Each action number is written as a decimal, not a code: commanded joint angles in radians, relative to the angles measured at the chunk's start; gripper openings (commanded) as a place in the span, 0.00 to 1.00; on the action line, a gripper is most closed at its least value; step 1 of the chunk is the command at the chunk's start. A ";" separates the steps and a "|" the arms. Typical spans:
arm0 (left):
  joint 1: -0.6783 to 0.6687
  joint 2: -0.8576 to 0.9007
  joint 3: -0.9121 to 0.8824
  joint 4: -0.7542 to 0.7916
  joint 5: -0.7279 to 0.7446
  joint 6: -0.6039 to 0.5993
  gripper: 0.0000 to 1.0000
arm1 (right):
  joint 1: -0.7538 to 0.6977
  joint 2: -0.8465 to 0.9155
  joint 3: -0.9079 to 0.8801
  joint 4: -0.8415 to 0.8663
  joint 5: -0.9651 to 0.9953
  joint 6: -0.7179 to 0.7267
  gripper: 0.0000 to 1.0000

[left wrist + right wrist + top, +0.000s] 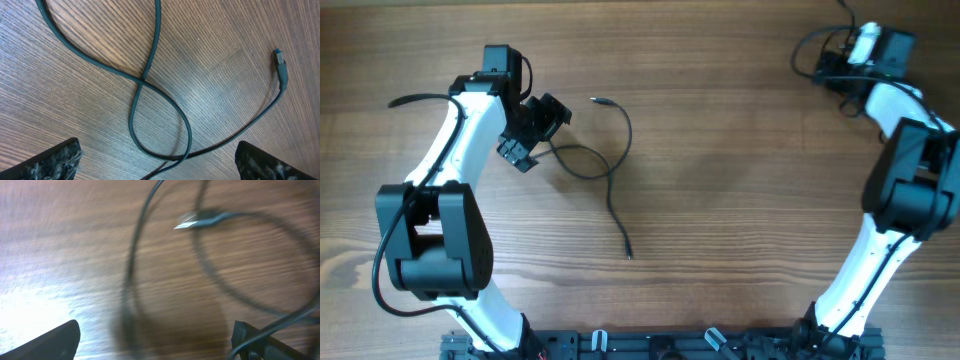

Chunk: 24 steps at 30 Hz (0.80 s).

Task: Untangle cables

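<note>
One thin black cable (612, 170) lies left of the table's middle, with a plug (596, 100) at its far end and another (628, 256) at its near end. It forms a small loop right beside my left gripper (533, 131). In the left wrist view the cable (150, 65) crosses itself into a loop between my open, empty fingers (160, 167), and its plug (280, 61) lies at the right. My right gripper (834, 66) is at the far right corner over a second looped cable (807, 50). The blurred right wrist view shows that cable (135, 265), its silvery plug (187, 224) and my open fingers (155, 342).
The wooden table (740, 180) fills the view. A thicker black camera cable (410, 100) hangs off the left arm. The arm bases and a black rail (650, 345) sit at the near edge.
</note>
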 commanded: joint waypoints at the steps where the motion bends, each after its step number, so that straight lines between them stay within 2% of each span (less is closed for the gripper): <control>1: -0.007 0.002 0.000 -0.001 -0.013 0.005 1.00 | 0.079 -0.059 0.017 0.000 0.261 -0.030 1.00; 4: -0.007 0.002 0.000 -0.001 -0.013 0.005 1.00 | 0.106 -0.169 0.017 0.024 0.432 -0.030 1.00; 11: -0.007 0.002 0.000 -0.001 -0.013 0.005 1.00 | 0.113 -0.382 0.017 -0.005 0.465 -0.027 1.00; 15: -0.007 0.002 0.000 -0.001 -0.013 0.005 1.00 | 0.152 -0.444 0.017 -0.143 0.249 -0.026 1.00; 17: -0.007 0.002 0.000 -0.001 -0.013 0.005 1.00 | 0.179 -0.444 0.016 -0.246 0.015 0.017 1.00; 19: -0.007 0.002 0.000 -0.001 -0.013 0.005 1.00 | 0.215 -0.440 0.005 -0.335 -0.241 0.124 1.00; 22: -0.007 0.002 0.000 -0.001 -0.013 0.005 1.00 | 0.293 -0.425 -0.052 -0.363 -0.489 0.156 1.00; 24: -0.007 0.002 0.000 -0.001 -0.013 0.005 1.00 | 0.372 -0.403 -0.105 -0.346 -0.507 0.149 1.00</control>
